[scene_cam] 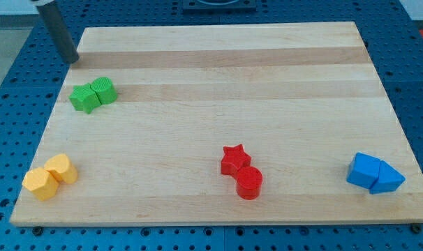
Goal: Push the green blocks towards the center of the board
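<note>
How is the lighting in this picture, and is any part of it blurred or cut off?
In the camera view, the light is even and soft; the green blocks, red blocks and blue blocks cast only faint shadows on the board, with a pale glare band across its upper part. Blocks look sharp. My tip is slightly soft, above and left of the green blocks, and the rod's upper end is cut off.

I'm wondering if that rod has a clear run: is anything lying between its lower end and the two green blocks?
No. In the camera view, only bare wooden board lies between my tip and the green blocks, which sit just below and slightly right.
</note>
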Robot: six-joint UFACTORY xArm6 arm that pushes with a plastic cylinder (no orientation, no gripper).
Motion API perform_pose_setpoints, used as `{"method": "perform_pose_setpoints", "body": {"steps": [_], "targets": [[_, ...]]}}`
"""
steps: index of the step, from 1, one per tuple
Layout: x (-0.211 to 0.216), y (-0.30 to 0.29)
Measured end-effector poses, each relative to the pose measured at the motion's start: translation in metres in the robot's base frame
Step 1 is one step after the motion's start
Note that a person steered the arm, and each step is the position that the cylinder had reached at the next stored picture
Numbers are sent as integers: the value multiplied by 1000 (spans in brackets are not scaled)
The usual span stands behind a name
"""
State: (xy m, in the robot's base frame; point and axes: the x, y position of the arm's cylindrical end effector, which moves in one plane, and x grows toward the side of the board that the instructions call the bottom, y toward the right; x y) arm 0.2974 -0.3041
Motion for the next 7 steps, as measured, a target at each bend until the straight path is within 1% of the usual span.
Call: {"method": "perform_pose_setpoints", "body": {"steps": [1, 2, 3, 4, 6, 7], "targets": [[77, 2], [142, 3], [140, 4], [126, 23], [122, 56], [103, 56]]}}
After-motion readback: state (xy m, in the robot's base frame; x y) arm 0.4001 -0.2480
